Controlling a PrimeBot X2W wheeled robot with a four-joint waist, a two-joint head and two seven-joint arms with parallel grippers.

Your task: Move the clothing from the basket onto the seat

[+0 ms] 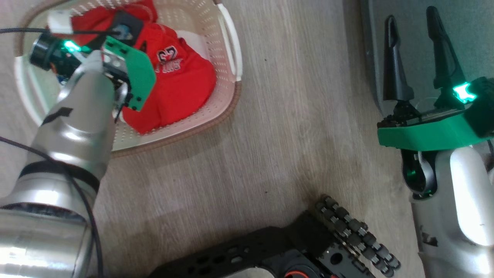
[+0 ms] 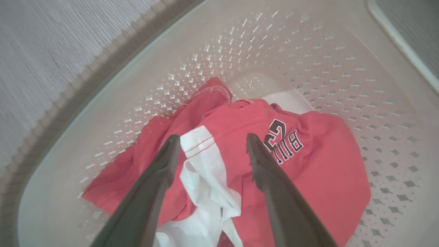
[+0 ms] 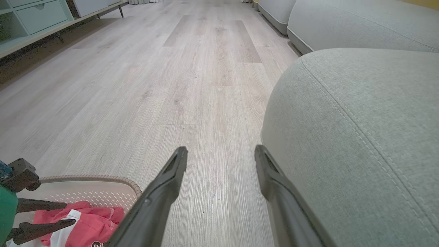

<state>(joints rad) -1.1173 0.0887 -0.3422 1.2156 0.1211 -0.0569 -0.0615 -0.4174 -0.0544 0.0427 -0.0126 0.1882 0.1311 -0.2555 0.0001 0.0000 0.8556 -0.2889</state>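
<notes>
The clothing (image 1: pixel 181 85), red with white panels and a number print, lies bunched in the cream basket (image 1: pixel 227 42) at the upper left of the head view. In the left wrist view my left gripper (image 2: pixel 212 139) hangs open just over the clothing (image 2: pixel 308 171), with a white panel between its fingers, inside the perforated basket (image 2: pixel 308 51). My right gripper (image 1: pixel 413 23) stands open and holds nothing at the edge of the grey seat (image 1: pixel 474 38). In the right wrist view, my right gripper (image 3: pixel 221 151) points along the floor beside the seat (image 3: pixel 360 137), with the basket (image 3: pixel 96 192) at the lower left.
Pale wooden floor (image 1: pixel 293 116) lies between basket and seat. My black wheeled base (image 1: pixel 289 247) is at the bottom of the head view. More grey cushions (image 3: pixel 343 24) stand further off, and a low cabinet (image 3: pixel 34 17) stands at the far left.
</notes>
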